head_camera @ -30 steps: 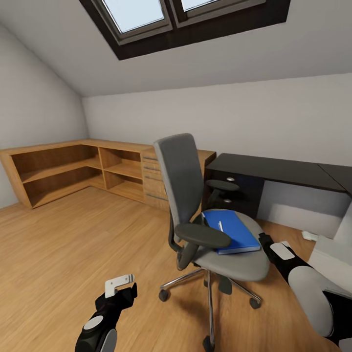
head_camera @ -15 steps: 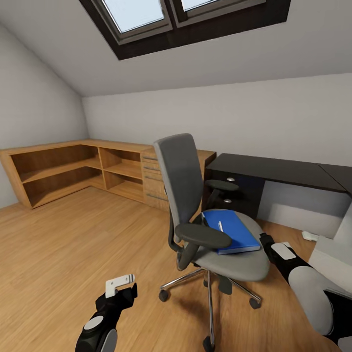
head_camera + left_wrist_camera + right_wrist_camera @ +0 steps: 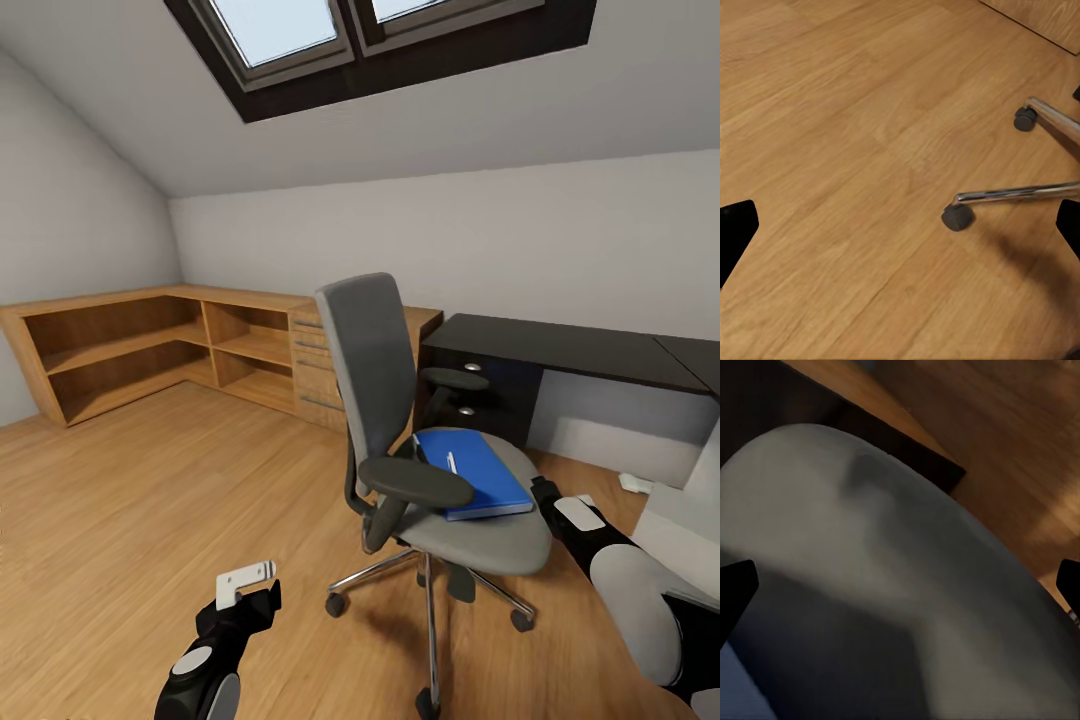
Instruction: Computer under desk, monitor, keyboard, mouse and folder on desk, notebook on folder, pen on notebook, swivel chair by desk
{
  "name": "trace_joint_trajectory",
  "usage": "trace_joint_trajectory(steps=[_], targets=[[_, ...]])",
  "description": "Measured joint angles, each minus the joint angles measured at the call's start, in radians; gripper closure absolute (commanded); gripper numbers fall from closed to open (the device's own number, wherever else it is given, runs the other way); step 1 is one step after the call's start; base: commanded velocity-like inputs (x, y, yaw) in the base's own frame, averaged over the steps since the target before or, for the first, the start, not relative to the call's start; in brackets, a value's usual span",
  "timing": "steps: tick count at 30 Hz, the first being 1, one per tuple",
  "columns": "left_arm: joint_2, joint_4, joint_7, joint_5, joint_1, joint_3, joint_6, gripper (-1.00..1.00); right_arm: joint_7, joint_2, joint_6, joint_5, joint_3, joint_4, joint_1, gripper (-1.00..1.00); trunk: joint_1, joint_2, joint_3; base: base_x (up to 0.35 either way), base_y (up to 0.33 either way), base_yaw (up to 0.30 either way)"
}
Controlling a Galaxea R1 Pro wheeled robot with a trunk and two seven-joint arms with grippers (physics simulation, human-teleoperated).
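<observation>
Position: the swivel chair stands on the wood floor in front of the black table, its back turned toward the low light-wood cabinet. The blue folder lies flat on the seat, toward the seat's edge on the table side, with a pale pen-like object resting on top of it. I cannot tell whether a notebook lies there too.

Governing relation: the folder's long axis runs from the chair back out toward the seat's front edge. The right pincer sits just beside the seat rim, near the folder's outer corner, with the folder lying ahead of it and toward the chair back. The right arm is clearly the nearer; in my judgement it takes the folder.

Right pincer: in its wrist view the two dark fingertips stand far apart, released, holding nothing, the grey seat cushion close between them.

Left pincer: low over the floor, well apart from the folder, spread wide and empty; its wrist view looks down on the chair's chrome legs and a castor.
</observation>
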Motion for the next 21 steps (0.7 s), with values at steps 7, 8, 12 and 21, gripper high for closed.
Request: trace_joint_trajectory(steps=[7, 8, 12, 21], targets=[[0.0, 0.0, 0.0, 0.0, 0.0, 0.0, 0.0, -1.0, 0.001, 0.0, -0.001, -0.003, -0.001, 0.001, 0.0, -1.0, 0.0, 0.0, 0.001, 0.0, 0.0, 0.22], [0.0, 0.0, 0.0, 0.0, 0.001, 0.0, 0.0, -1.0, 0.001, 0.001, -0.001, -0.001, -0.001, 0.0, 0.0, -1.0, 0.0, 0.0, 0.002, 0.0, 0.0, 0.256], [0.0, 0.001, 0.0, 0.0, 0.001, 0.0, 0.0, -1.0, 0.001, 0.001, -0.001, -0.001, -0.001, 0.001, 0.0, -1.0, 0.0, 0.0, 0.003, 0.0, 0.0, 0.259], [0.0, 0.001, 0.0, 0.0, 0.001, 0.0, 0.0, -1.0, 0.0, 0.001, -0.002, 0.006, 0.0, 0.0, 0.0, -1.0, 0.0, 0.0, 0.007, 0.0, 0.0, 0.26]])
